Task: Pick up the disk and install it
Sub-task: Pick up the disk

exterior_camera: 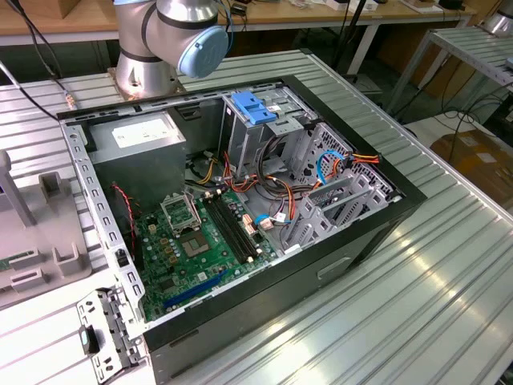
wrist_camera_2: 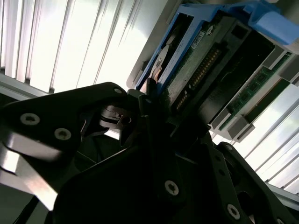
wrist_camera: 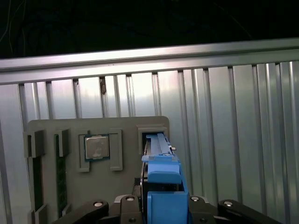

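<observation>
Jaws of the black gripper (wrist_camera: 161,201) appear clamped on the long, blue-framed dark disk (wrist_camera: 161,161), its long axis pointing straight out from them toward the grey plastic tray (wrist_camera: 93,123).

Light-blue-framed dark disk (wrist_camera: 161,179), black end effector (wrist_camera: 161,204), ribbed silver table (wrist_camera: 224,116)

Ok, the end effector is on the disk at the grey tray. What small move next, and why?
Probably a short straight pull along the length of the disk, no tilt. In the first wrist view the end effector looks closed on its blue carrier, and the far end sits at the slot of the grey tray, beside the chip.
</observation>
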Controlling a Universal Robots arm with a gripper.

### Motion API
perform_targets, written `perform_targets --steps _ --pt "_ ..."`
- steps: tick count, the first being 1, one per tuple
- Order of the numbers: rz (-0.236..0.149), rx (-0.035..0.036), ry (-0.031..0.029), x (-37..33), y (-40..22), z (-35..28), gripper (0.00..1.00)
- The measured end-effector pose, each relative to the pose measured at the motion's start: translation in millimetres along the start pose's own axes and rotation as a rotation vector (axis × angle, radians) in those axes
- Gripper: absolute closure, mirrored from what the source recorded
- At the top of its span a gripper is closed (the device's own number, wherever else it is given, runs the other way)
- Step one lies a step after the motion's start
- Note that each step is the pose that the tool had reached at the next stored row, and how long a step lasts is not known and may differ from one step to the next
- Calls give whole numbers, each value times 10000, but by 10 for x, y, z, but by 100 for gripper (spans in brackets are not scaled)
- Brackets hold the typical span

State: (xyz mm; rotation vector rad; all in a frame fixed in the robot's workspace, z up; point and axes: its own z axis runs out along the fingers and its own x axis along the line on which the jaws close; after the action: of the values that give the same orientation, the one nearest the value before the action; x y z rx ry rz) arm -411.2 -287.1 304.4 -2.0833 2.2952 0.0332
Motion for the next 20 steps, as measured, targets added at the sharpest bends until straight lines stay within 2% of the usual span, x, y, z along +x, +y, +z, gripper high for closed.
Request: perform_targets --steps 20 --pt "0 1 0 -7 -1 -146 64"
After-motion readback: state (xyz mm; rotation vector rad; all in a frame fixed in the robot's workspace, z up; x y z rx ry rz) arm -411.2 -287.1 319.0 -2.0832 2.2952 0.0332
